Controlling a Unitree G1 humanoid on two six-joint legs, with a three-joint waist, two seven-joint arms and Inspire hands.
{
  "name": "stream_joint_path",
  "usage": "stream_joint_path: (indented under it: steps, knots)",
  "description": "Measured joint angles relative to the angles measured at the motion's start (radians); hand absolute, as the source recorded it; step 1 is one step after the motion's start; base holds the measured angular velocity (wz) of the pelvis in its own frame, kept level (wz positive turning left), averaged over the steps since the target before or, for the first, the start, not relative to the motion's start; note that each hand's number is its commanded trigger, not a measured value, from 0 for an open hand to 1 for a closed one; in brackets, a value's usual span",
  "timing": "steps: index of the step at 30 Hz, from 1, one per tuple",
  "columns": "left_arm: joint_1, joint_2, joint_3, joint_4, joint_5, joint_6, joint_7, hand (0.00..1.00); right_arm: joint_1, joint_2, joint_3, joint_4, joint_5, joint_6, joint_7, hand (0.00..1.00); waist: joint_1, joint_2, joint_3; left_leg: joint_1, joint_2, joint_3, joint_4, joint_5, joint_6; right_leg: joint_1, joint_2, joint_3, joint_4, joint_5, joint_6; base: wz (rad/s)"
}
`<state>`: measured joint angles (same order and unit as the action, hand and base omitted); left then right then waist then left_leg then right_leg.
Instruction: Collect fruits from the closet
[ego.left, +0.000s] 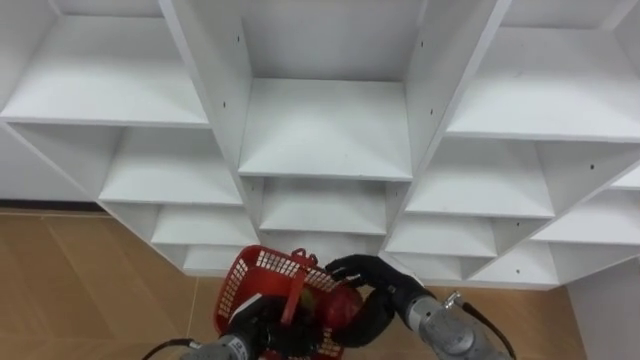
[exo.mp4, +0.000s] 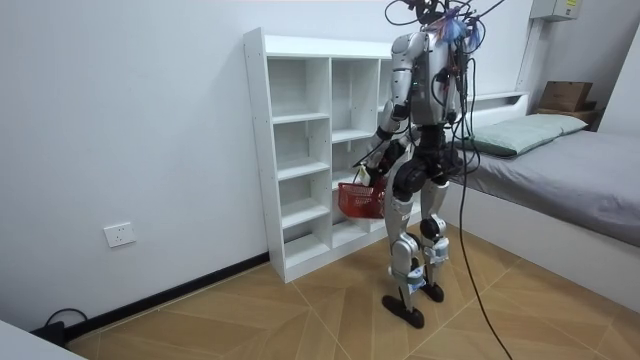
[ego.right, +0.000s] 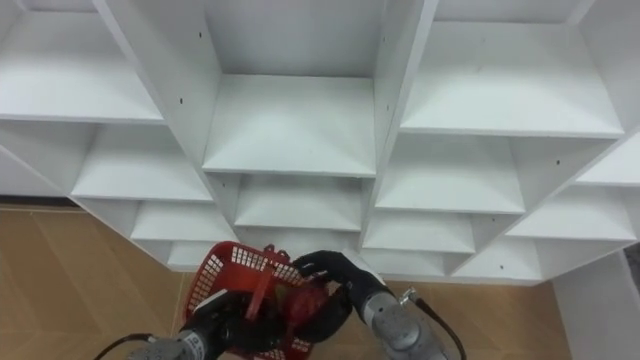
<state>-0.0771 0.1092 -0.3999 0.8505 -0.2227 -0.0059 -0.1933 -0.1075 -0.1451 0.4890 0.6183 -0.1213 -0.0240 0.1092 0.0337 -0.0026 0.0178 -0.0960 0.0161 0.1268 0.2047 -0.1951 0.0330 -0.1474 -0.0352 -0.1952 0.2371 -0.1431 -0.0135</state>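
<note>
A red mesh basket (ego.left: 262, 275) hangs low in front of the white closet (ego.left: 325, 130), whose shelves are all bare. My left hand (ego.left: 258, 325) comes up from the lower left with its fingers curled round the basket's upright red handle (ego.left: 295, 292). Over the basket's right side my right hand (ego.left: 377, 285) is curled round a red fruit (ego.left: 343, 306). What else lies in the basket is hidden by my hands. In the room view I stand upright facing the closet with the basket (exo.mp4: 358, 200) at hip height.
The closet's dividers (ego.left: 215, 70) and shelf edges stand close ahead. Wooden floor (ego.left: 90, 290) lies to the left and below. A bed (exo.mp4: 560, 160) stands behind me on the room view's right.
</note>
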Motion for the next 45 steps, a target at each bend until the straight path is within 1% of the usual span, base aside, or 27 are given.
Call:
stream_joint_path:
  steps: [2, 9, 13, 15, 16, 18, 20, 21, 24, 27, 30, 34, 37, 38, 39, 41, 43, 45]
  knots:
    - [-0.001, 0.003, -0.018, -0.001, 0.000, 0.003, -0.005, 1.00, 0.000, -0.001, 0.000, 0.001, 0.001, -0.006, 0.000, 0.00, 0.000, 0.001, -0.0005, 0.000, 0.000, 0.000, 0.000, 0.000, 0.000, 0.000, 0.000, -0.001, 0.000, 0.000, 0.000, 0.00]
    - [-0.002, 0.015, -0.026, -0.005, 0.000, 0.004, -0.018, 1.00, 0.011, -0.002, 0.001, 0.019, 0.004, -0.006, 0.003, 0.00, -0.004, 0.001, -0.0005, 0.009, 0.000, 0.003, 0.000, 0.000, 0.000, 0.009, 0.000, 0.001, 0.000, 0.000, 0.000, 0.00]
    - [-0.002, 0.016, -0.027, -0.005, -0.001, 0.005, -0.020, 1.00, 0.013, -0.001, 0.001, 0.038, 0.008, -0.005, 0.003, 0.00, -0.005, -0.001, 0.0000, 0.020, 0.000, 0.004, 0.000, 0.000, 0.000, 0.021, 0.000, 0.003, -0.002, 0.000, 0.000, 0.00]
    - [-0.002, 0.015, -0.027, -0.010, -0.010, 0.006, -0.020, 1.00, 0.017, -0.002, 0.001, 0.047, 0.008, 0.004, 0.005, 0.00, -0.006, -0.005, -0.0024, 0.021, -0.001, 0.003, 0.000, 0.000, 0.000, 0.029, 0.000, 0.002, -0.015, 0.000, 0.001, 0.00]
    - [-0.002, 0.015, -0.027, -0.012, -0.012, 0.006, -0.020, 1.00, 0.018, -0.002, 0.000, 0.047, 0.008, 0.004, 0.005, 0.00, -0.007, -0.006, -0.0022, 0.020, -0.001, 0.003, 0.000, 0.000, 0.000, 0.029, 0.000, 0.002, -0.016, 0.000, 0.001, 0.00]
    - [-0.001, 0.016, -0.030, -0.017, -0.012, 0.008, -0.020, 1.00, 0.025, -0.005, -0.001, 0.047, 0.008, 0.004, 0.014, 0.00, -0.011, -0.014, -0.0068, 0.022, -0.005, 0.003, 0.000, 0.000, 0.000, 0.030, 0.000, 0.002, -0.017, 0.000, 0.001, 0.00]
    - [0.004, 0.019, -0.032, -0.027, -0.012, 0.008, -0.020, 1.00, 0.029, -0.008, -0.002, 0.043, 0.007, 0.005, 0.016, 0.00, -0.014, -0.019, -0.0088, 0.025, -0.007, 0.004, 0.000, 0.000, 0.000, 0.033, 0.001, 0.002, -0.018, 0.000, 0.001, 0.00]
    - [0.005, 0.018, -0.032, -0.027, -0.012, 0.008, -0.020, 1.00, 0.034, -0.010, -0.002, 0.043, 0.006, 0.005, 0.015, 0.00, -0.016, -0.021, -0.0079, 0.034, -0.007, 0.004, -0.002, 0.000, 0.000, 0.042, 0.001, 0.002, -0.021, 0.000, 0.001, 0.00]
    - [0.009, 0.022, -0.037, -0.028, -0.012, 0.008, -0.020, 1.00, 0.060, -0.017, -0.002, 0.031, 0.007, 0.005, 0.014, 0.00, -0.022, -0.028, -0.0095, 0.056, -0.005, 0.003, -0.005, 0.000, 0.000, 0.071, 0.001, 0.001, -0.034, -0.001, 0.003, 0.03]
    - [0.009, 0.026, -0.037, -0.038, -0.012, 0.008, -0.019, 1.00, 0.064, -0.020, -0.003, 0.027, 0.007, 0.005, 0.013, 0.00, -0.028, -0.031, -0.0095, 0.060, -0.002, 0.003, -0.006, 0.000, 0.000, 0.075, 0.001, 0.001, -0.035, -0.001, 0.003, 0.01]
    - [0.027, 0.041, -0.034, -0.045, -0.008, 0.008, -0.015, 1.00, 0.112, -0.021, -0.030, 0.002, 0.008, 0.003, -0.005, 0.00, -0.026, -0.031, -0.0096, 0.084, -0.002, 0.001, -0.010, 0.000, 0.000, 0.097, 0.002, 0.008, -0.037, -0.001, 0.004, -0.03]
    - [0.045, 0.047, 0.008, -0.046, 0.000, 0.008, -0.011, 1.00, 0.148, -0.021, -0.068, -0.011, 0.014, 0.001, -0.025, 0.00, -0.026, -0.032, -0.0106, 0.093, -0.001, 0.003, -0.018, 0.000, 0.000, 0.106, 0.007, 0.017, -0.051, 0.002, 0.006, 0.00]
    - [0.084, 0.047, 0.048, -0.045, 0.002, 0.006, 0.015, 1.00, 0.181, -0.021, -0.099, -0.008, 0.047, -0.006, -0.049, 0.00, -0.027, -0.029, -0.0117, 0.119, -0.002, 0.008, -0.033, 0.000, 0.000, 0.128, 0.010, 0.020, -0.055, 0.001, 0.007, -0.03]
    - [0.103, 0.049, 0.060, -0.043, 0.014, 0.006, 0.029, 1.00, 0.196, -0.018, -0.114, 0.009, 0.053, -0.018, -0.056, 0.00, -0.028, -0.025, -0.0136, 0.129, -0.002, 0.009, -0.041, 0.000, 0.000, 0.137, 0.011, 0.020, -0.060, 0.001, 0.007, 0.00]
    - [0.118, 0.053, 0.067, -0.039, 0.032, 0.006, 0.042, 1.00, 0.207, -0.017, -0.129, 0.030, 0.053, -0.021, -0.065, 0.00, -0.031, -0.022, -0.0156, 0.133, -0.001, 0.009, -0.042, -0.001, -0.001, 0.141, 0.012, 0.020, -0.065, 0.002, 0.009, 0.00]
    - [0.133, 0.062, 0.067, -0.030, 0.042, 0.006, 0.065, 1.00, 0.222, -0.017, -0.151, 0.054, 0.053, -0.020, -0.076, 0.00, -0.031, -0.017, -0.0155, 0.133, -0.001, 0.009, -0.043, -0.001, -0.001, 0.141, 0.012, 0.019, -0.065, 0.002, 0.009, 0.00]
    - [0.139, 0.064, 0.072, -0.009, 0.059, 0.005, 0.081, 1.00, 0.232, -0.019, -0.162, 0.075, 0.068, -0.021, -0.086, 0.00, -0.031, -0.011, -0.0156, 0.133, -0.001, 0.008, -0.043, -0.001, -0.001, 0.140, 0.012, 0.018, -0.065, 0.002, 0.009, 0.00]
    - [0.151, 0.060, 0.106, 0.016, 0.095, 0.006, 0.096, 1.00, 0.248, -0.014, -0.189, 0.109, 0.076, -0.031, -0.085, 0.00, -0.029, -0.010, -0.0166, 0.137, 0.002, 0.010, -0.045, -0.003, -0.004, 0.139, 0.017, 0.029, -0.065, 0.003, 0.007, -0.09]
